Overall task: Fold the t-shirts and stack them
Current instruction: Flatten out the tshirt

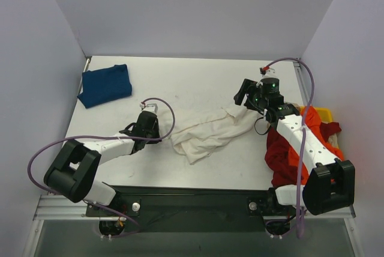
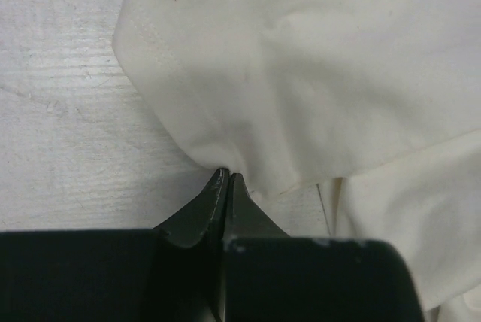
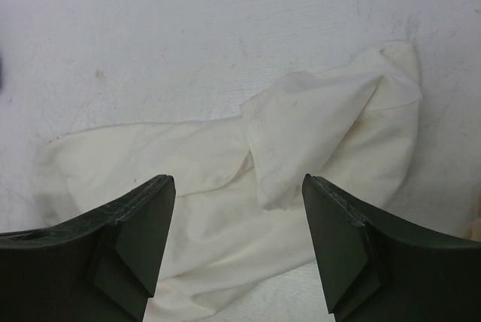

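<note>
White table (image 1: 198, 80), crumpled cream t-shirt (image 1: 207, 132), left hand (image 2: 227, 177) pinching its edge

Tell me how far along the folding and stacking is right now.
Done: the dark blue t-shirt lies folded at far left. In hand: the cream t-shirt is crumpled in the middle, with the left gripper jaws shut on its edge and the right gripper open above its other end. Left: the dark red t-shirt and orange t-shirt sit heaped by the yellow bin; nothing is stacked yet.
</note>
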